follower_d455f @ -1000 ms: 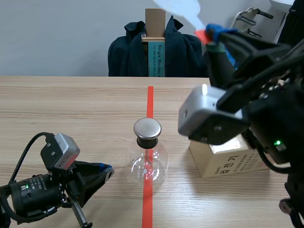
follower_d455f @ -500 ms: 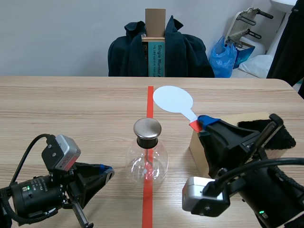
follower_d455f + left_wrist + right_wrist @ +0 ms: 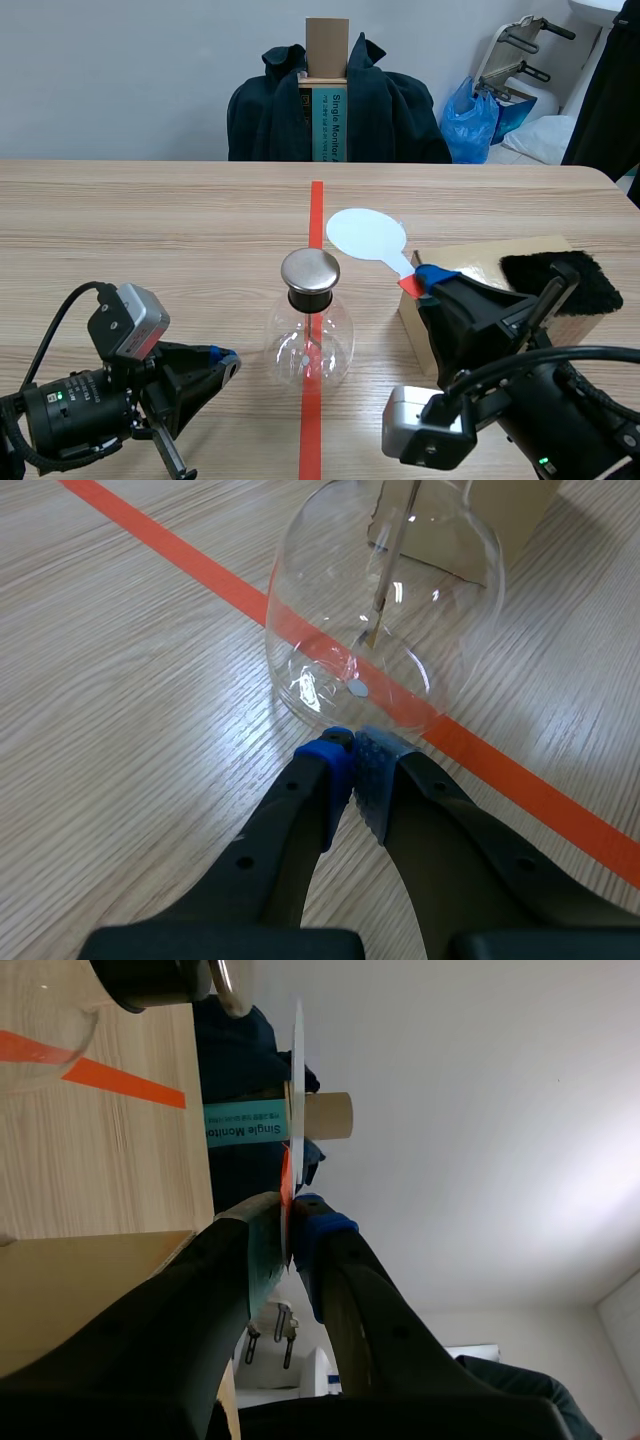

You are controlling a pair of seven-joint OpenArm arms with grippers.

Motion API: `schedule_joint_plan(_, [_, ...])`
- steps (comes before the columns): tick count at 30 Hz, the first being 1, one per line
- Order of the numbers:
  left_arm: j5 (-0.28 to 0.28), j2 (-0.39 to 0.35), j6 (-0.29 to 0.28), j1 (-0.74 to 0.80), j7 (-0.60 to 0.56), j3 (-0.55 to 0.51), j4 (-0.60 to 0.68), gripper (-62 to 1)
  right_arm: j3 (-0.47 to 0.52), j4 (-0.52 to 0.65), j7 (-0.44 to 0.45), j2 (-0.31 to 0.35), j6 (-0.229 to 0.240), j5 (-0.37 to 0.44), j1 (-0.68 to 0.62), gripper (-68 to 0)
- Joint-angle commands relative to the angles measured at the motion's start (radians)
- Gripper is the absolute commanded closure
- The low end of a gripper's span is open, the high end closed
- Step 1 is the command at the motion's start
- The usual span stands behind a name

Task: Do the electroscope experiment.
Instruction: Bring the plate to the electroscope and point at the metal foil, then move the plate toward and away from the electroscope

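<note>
Right tool (image 3: pixel 425 283) is clamped on the red grip of the white paddle (image 3: pixel 367 236). A second ago that arm was up high with the paddle in the air. Half a second ago it had dropped low by the box (image 3: pixel 470 335). Now the disc sits a touch lower and closer to the metal cap (image 3: pixel 310 270) of the electroscope flask (image 3: pixel 309 340). Disc is near the cap, and a gap shows in both the scene and right wrist views, so no contact yet.

Flask stands upright on the tape line (image 3: pixel 316 200), mid-bench (image 3: pixel 150 230), and hasn't moved. Left tool (image 3: pixel 222 362) has its fingers together on nothing, tip just beside the flask's base, same as before. Black fur pad (image 3: pixel 560 280) lies on top of the box.

Reads as the approach step, with the paddle brought in toward the cap. Rod visible inside the glass; can't tell whether anything has deflected.
</note>
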Motion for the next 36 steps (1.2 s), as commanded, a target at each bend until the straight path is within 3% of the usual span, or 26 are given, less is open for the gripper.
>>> schedule_joint_plan(1, [-0.009,0.005,-0.001,-0.006,-0.018,0.000,0.014,-3.2,0.002,0.007,0.003,0.010,-0.014,0.008,0.015,-0.7])
schedule_joint_plan(17, [-0.009,0.005,-0.001,-0.006,-0.018,0.000,0.014,-3.2,0.002,0.007,0.004,0.010,0.043,-0.006,0.014,-0.6])
schedule_joint_plan(36, [-0.009,0.005,-0.001,-0.006,-0.018,0.000,0.014,-3.2,0.002,0.007,0.159,0.010,0.037,-0.060,0.014,-0.6])
